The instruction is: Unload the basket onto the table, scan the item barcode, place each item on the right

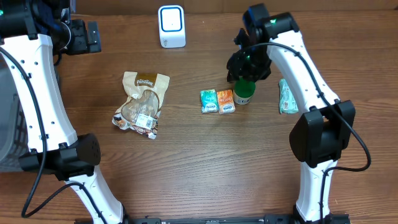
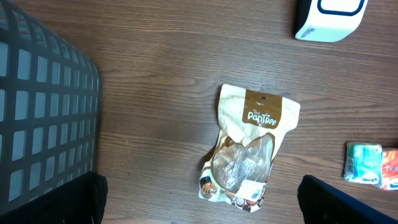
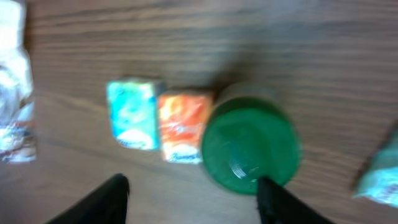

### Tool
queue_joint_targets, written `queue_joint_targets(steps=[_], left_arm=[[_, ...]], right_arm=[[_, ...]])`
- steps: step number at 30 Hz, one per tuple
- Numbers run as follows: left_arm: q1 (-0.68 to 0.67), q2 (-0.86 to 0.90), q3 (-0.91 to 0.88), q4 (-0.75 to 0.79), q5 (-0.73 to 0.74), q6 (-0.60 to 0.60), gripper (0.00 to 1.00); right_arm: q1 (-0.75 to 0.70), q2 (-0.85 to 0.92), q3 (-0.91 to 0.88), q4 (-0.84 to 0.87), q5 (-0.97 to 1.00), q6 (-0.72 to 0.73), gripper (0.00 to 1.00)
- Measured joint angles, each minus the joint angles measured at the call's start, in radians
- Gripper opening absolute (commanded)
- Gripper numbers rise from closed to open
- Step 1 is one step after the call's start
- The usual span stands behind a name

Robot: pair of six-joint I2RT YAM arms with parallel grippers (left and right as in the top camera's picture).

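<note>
Right fingers (image 3: 106, 202) spread, empty | green-lidded jar (image 3: 249, 149) under one fingertip, off-centre, upright on desk (image 3: 186, 37) | orange packet (image 3: 183, 127) just beside | step: likely pre-grasp | next: centre, close, carry to scanner (image 1: 171, 26) | left fingers (image 2: 81, 199) spread wide, empty

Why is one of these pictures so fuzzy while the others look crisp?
Right wrist view: blurred throughout, the green cup and orange packet smeared, no print legible. Left wrist view: sharp, the logo on the bag readable. Overhead view: sharp, evenly lit, only soft shadows.
</note>
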Motion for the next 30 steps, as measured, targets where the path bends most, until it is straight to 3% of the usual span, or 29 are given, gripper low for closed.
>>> queue_joint_targets(steps=[4, 11, 25, 30], left_arm=[[0.0, 0.0, 0.0, 0.0, 0.0, 0.0, 1.0], [0.0, 0.0, 0.0, 0.0, 0.0, 0.0, 1.0], [0.0, 0.0, 0.0, 0.0, 0.0, 0.0, 0.99], [0.0, 0.0, 0.0, 0.0, 0.0, 0.0, 0.99]], right_arm=[[0.002, 0.0, -0.002, 0.029, 0.096, 0.027, 1.0], [0.0, 0.0, -0.005, 0.051, 0.152, 0.011, 1.0], [0.0, 0.0, -0.222, 0.21, 0.171, -0.314, 1.0], [0.0, 0.0, -0.253, 0.249, 0.171, -0.342, 0.86]])
